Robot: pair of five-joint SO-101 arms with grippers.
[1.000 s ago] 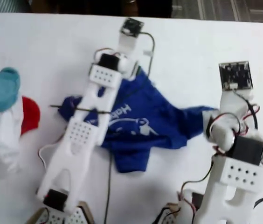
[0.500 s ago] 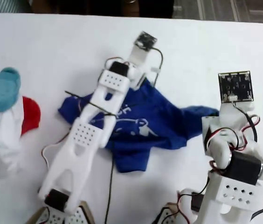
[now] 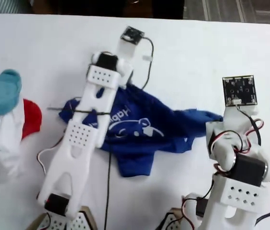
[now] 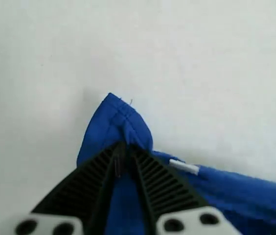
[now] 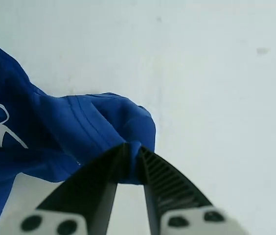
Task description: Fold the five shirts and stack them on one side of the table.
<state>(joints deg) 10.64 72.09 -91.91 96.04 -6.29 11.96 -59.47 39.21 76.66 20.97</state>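
Blue shirt lies crumpled on the table, well apart from the pile of other shirts. The left gripper pinches a hemmed corner nearer that pile; the right gripper clamps the edge farthest from it. The cloth looks soft, light and limp, so stitched edges probably hold best.
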